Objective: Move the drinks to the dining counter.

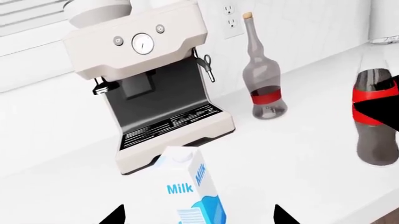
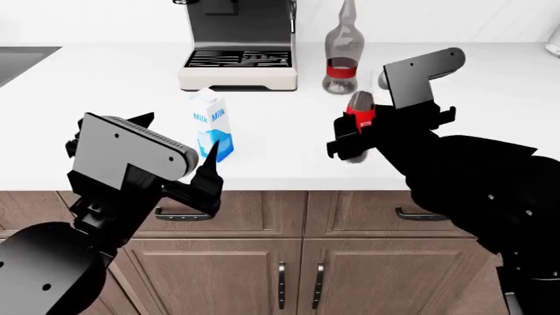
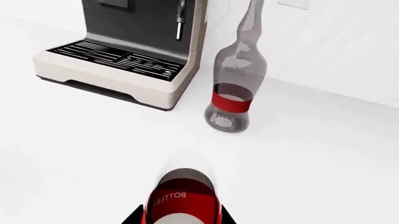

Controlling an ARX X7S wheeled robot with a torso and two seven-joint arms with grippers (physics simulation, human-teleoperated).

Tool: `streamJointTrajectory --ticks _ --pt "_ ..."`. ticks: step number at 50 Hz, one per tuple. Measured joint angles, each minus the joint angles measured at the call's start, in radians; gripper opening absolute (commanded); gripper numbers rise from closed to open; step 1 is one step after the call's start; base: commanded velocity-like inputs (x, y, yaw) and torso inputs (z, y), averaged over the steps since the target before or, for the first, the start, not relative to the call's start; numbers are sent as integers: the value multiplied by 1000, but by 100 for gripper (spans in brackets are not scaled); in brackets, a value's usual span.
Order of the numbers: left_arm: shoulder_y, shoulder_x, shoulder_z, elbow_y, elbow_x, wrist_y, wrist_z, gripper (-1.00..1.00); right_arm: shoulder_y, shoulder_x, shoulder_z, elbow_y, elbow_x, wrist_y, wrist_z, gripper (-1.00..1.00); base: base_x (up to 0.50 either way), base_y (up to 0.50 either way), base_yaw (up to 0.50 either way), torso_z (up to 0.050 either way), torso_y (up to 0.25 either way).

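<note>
Milk carton (image 2: 212,126) stands beyond the spread left claw (image 2: 180,141); right claw (image 2: 372,128) pinches the small dark bottle (image 2: 360,113) for carrying.

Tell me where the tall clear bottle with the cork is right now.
In the head view, the tall clear bottle stands upright at the back of the white worktop, just right of the coffee machine and behind the small dark bottle.

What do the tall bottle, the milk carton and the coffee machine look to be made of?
Tall bottle: clear glass or plastic, glossy; the wall shows through it, cork-coloured stopper, red band.
Milk carton: likely coated paperboard; folded gable top, flat printed white-and-blue faces.
Coffee machine: cream shell, probably plastic or painted metal, smooth satin; dark inner panel and slotted drip grille.
</note>
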Motion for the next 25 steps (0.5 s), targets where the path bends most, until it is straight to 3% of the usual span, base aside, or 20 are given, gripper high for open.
streamJointTrajectory --ticks 25 --pt "-5 14 -7 -31 -8 21 -14 100 61 63 209 -390 402 239 311 -100 0 0 0 0 1"
